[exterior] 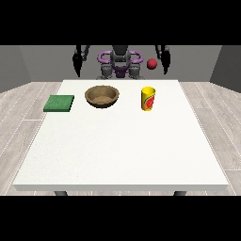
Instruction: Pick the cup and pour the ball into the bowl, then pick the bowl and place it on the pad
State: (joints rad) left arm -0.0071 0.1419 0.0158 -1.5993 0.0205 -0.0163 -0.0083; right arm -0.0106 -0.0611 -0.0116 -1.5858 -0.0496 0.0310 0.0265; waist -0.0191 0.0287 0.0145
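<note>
Cup (148, 98) upright on desk (117, 146), well apart from hand at view's right (164, 61), red ball (151, 64) beside that hand, finger positions of both hands indiscernible.

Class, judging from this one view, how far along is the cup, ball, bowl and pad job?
Nothing looks done. The yellow cup stands upright on the white table, the brown bowl sits apart from the green pad, and the red ball shows above the cup. Nothing is in hand: both hands hang away from the objects. Pouring and bowl placement remain.
</note>
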